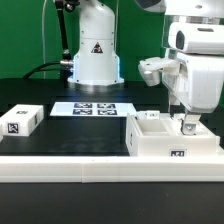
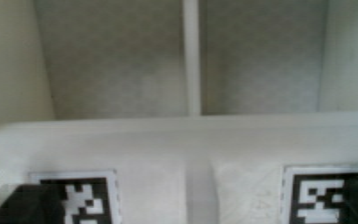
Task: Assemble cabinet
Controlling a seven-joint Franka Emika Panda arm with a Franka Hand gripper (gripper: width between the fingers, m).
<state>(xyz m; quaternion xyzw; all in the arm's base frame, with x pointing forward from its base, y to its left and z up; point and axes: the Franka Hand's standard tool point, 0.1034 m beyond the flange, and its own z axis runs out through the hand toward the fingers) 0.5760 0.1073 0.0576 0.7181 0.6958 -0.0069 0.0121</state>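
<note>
Item 1, exterior view's left: loose white block (image 1: 22,120), tagged on its front face, lying flat on the dark surface (image 1: 70,135), well apart from everything else; judged a cabinet piece not yet fitted. Item 2, centre: marker board (image 1: 92,107), flat on the surface, with the robot pedestal (image 1: 95,52) behind it. Item 3, exterior view's right: cabinet body (image 1: 168,137), an open-topped white box standing upright near the surface's front edge. The wrist view looks over a tagged white wall (image 2: 176,150) into a grey interior split by a thin white divider. Item 4: fingers (image 1: 187,122), lowered over the box's portion toward the exterior view's right, at or just inside its rim. They are spread, not closed or pinching a wall. Handling, judged: rigid plastic, light, smooth and rather slippery, not fragile; hollow, so apt to slide if pushed. Best pinched on a thin upright wall from above, clear of the tags.
</note>
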